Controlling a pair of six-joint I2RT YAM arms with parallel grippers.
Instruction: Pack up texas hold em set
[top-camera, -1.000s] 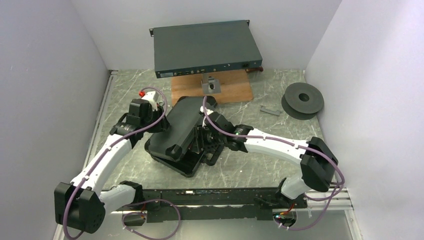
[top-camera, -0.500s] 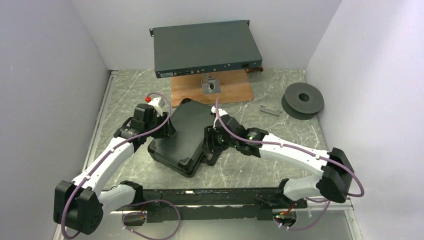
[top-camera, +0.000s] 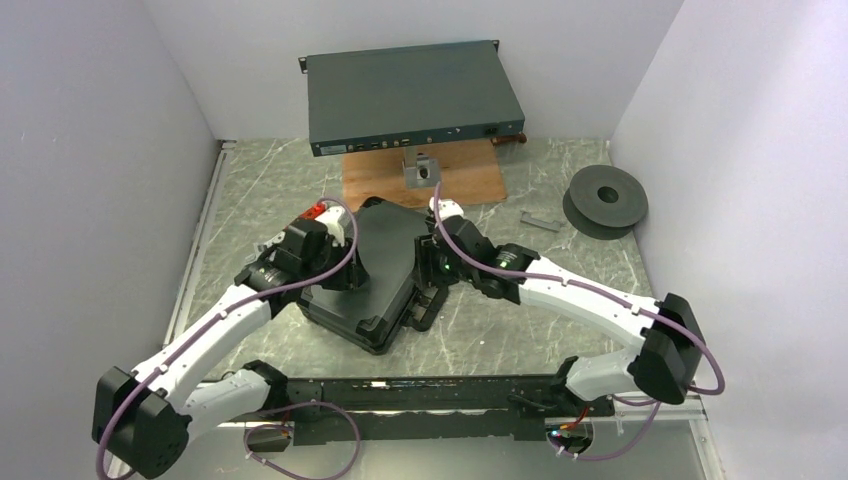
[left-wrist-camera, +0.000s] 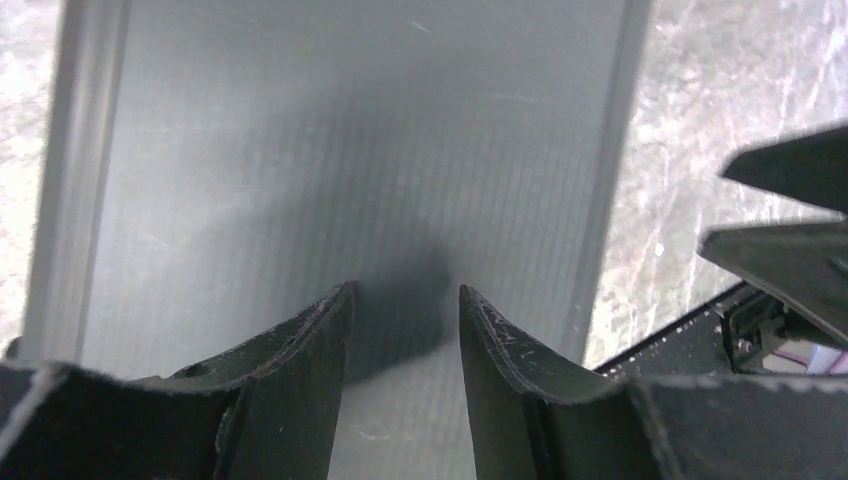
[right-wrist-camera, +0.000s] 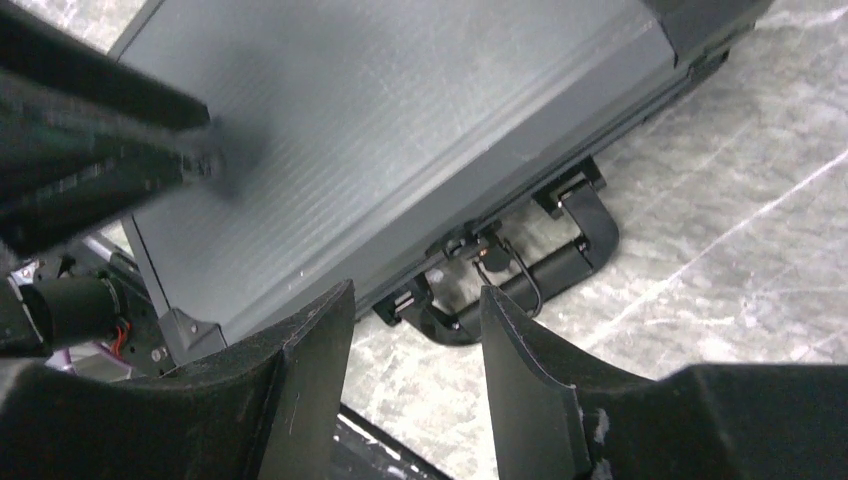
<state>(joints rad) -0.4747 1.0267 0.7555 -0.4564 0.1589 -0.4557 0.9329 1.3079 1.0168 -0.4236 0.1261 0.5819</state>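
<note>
Case (top-camera: 385, 262) sits mid-table (top-camera: 560, 330), nearer the near edge, skewed to the edges, lid down. Can't see inside, so can't confirm it's all packed.

Left gripper (left-wrist-camera: 405, 305): over the lid, fingers a narrow gap apart, nothing between. On the lid or just off it, can't tell.

Right gripper (right-wrist-camera: 412, 300): above the handle (right-wrist-camera: 578, 240) side, fingers moderately apart, empty.

Risks:
- Can't tell if the latches by the handle are fastened. If they aren't and the left lifts off, the lid may pop.
- A one-sided push means the case skids on the smooth table.
- Right fingers catching the handle would drag or tip the case.
</note>
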